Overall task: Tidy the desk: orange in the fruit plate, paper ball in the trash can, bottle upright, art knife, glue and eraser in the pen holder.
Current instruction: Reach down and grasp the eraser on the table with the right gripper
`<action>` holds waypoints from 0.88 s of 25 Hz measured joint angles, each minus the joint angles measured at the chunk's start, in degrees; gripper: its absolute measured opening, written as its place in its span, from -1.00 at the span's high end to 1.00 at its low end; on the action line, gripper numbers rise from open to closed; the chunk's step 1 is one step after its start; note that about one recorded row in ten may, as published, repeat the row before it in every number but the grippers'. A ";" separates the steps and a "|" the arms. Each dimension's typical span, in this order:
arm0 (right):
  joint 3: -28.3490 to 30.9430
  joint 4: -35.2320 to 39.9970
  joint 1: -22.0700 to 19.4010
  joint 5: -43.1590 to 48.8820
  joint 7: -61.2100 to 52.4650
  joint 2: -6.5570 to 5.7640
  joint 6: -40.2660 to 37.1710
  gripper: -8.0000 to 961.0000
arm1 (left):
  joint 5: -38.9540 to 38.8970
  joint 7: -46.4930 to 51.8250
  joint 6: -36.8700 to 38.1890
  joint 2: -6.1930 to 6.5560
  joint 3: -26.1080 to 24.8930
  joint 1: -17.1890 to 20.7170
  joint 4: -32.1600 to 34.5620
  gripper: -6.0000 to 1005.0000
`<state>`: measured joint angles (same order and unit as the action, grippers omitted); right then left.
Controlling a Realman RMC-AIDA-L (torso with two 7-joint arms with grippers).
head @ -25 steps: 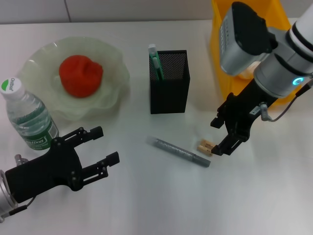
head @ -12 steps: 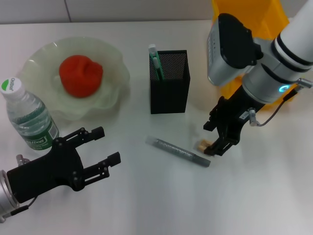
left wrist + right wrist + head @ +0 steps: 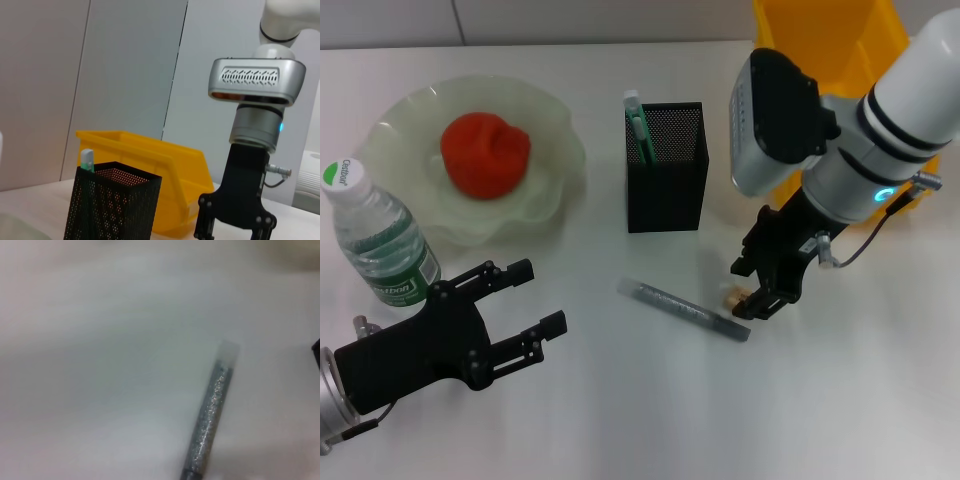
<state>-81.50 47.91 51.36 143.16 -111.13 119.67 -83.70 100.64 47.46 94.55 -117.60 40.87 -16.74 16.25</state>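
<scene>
Right claw straddles the eraser, fingers spread, beside the glue; left claw rests released.

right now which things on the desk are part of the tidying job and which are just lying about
Part of the job:
orange in the fruit plate
bottle, upright
pen holder, a green item already inside
glitter glue pen on the desk
eraser under the right claw
yellow bin, probably the trash can

Just lying about:
nothing visible; left claw idle
</scene>
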 joint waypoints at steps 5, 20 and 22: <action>-1.92 -0.42 -0.11 -0.60 -0.05 0.03 1.24 -0.15 | 0.00 0.00 0.00 0.00 -0.01 -0.19 0.00 -0.50; -3.29 -1.69 -0.08 -0.87 -0.25 0.04 3.23 -0.14 | -0.01 -0.08 0.02 0.00 0.00 -0.46 0.00 -0.50; -3.37 -1.76 -0.07 -0.87 -0.34 0.04 3.27 -0.13 | -0.01 -0.08 0.02 0.00 0.00 -0.49 0.00 -0.50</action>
<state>-84.86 46.15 51.29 142.29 -111.47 119.71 -80.43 100.63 47.38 94.57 -117.60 40.87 -17.23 16.26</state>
